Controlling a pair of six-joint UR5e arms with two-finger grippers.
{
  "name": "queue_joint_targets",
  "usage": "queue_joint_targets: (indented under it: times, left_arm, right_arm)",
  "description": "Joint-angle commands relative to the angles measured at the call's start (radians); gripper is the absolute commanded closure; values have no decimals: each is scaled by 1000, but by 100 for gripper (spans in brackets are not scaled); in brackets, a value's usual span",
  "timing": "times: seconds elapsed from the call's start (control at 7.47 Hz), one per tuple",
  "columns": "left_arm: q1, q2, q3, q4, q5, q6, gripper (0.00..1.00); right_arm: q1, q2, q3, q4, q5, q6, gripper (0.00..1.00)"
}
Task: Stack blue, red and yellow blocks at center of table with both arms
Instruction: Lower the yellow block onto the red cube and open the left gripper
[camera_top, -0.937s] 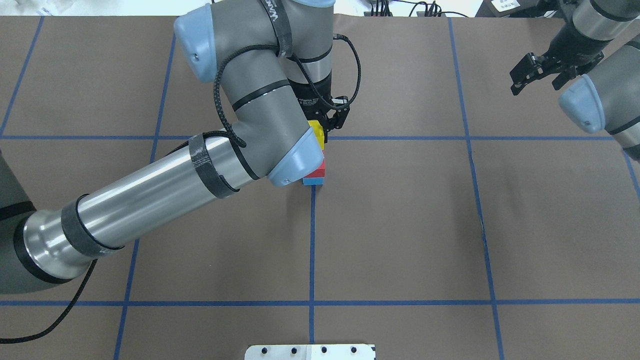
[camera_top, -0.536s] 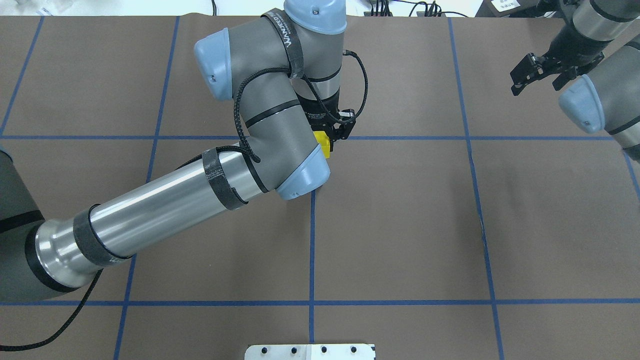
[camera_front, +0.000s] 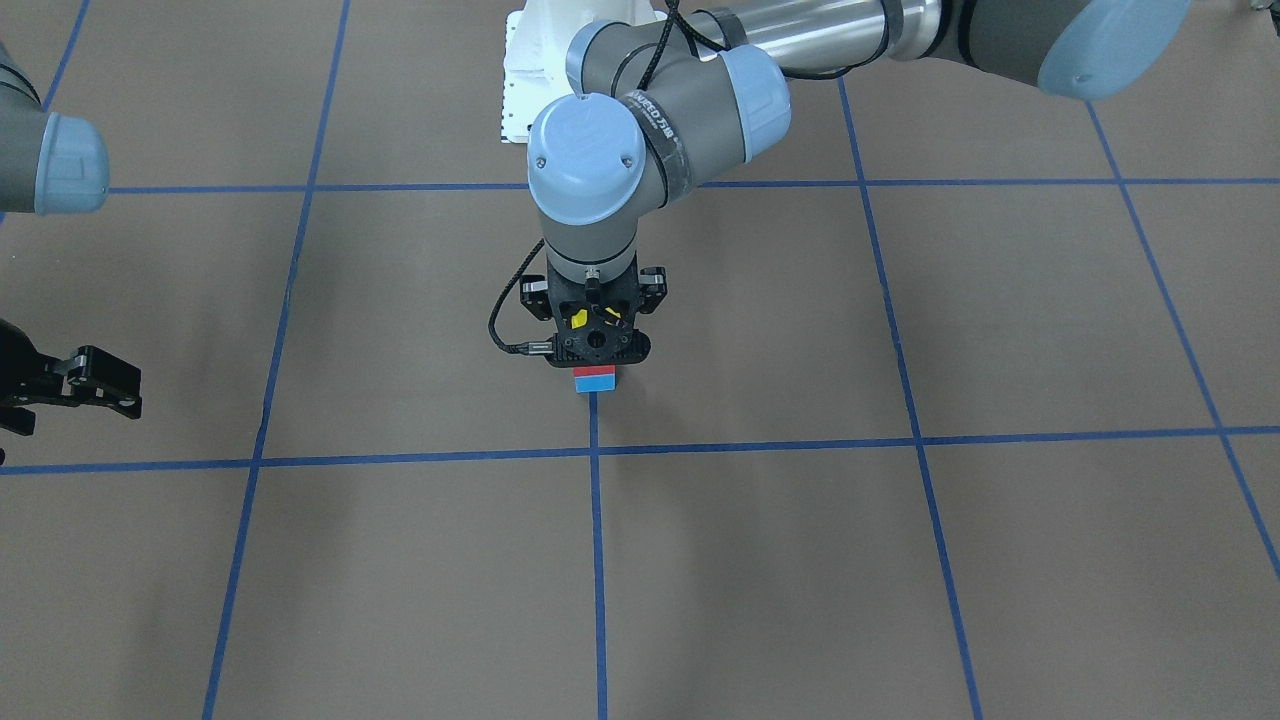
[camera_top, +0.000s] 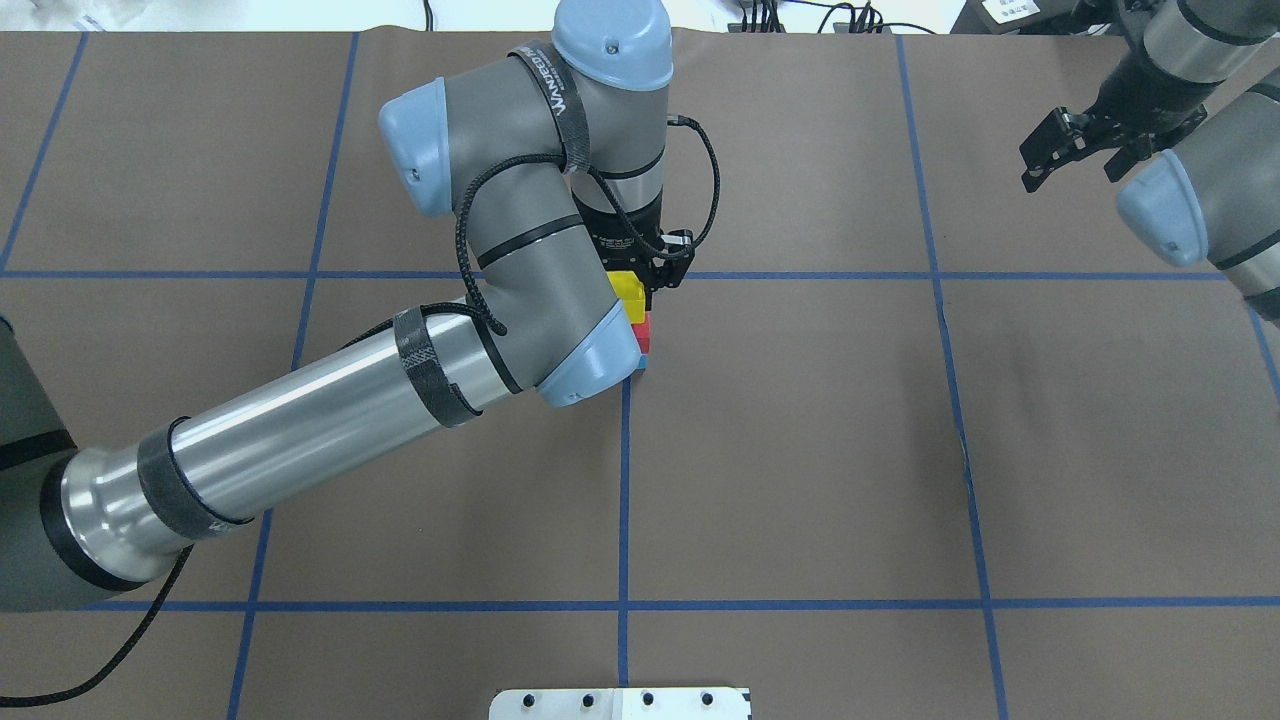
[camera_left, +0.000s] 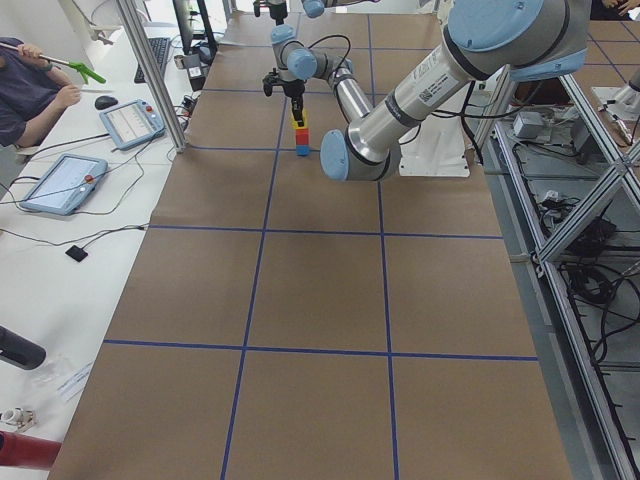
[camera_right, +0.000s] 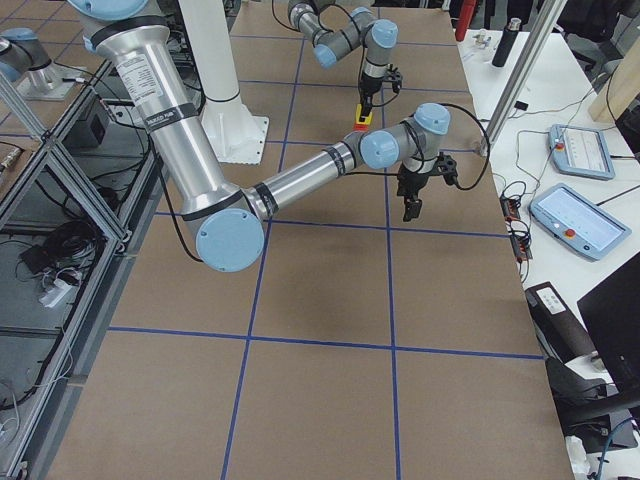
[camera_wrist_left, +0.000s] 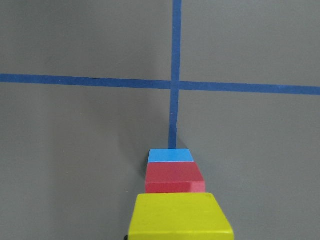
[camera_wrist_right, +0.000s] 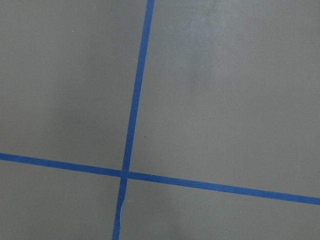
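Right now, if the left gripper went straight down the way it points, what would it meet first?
The left gripper holds the yellow block, which would meet the red block, stacked on the blue block directly beneath. Whether they already touch is unclear.

The top block is held over the middle block, that one sits on the bottom block, just on my side of a tape crossing. My left gripper straddles the top block; my right gripper hangs well off to my right.
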Motion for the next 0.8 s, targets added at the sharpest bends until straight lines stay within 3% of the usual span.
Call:
queue_joint_targets:
  times: [0.0,0.4,0.54,0.67]
  left_arm:
    - [-1,3,5,-24,0,1,100]
    - [1,3,29,-60,0,1,96]
    - [1,3,29,-60,0,1,88]
    - [1,3,29,-60,0,1,64]
  right_arm:
    - [0,2,0,0,0,0,1]
    - [0,2,0,0,0,0,1]
    - [0,2,0,0,0,0,1]
    - [1,2,0,0,0,0,1]
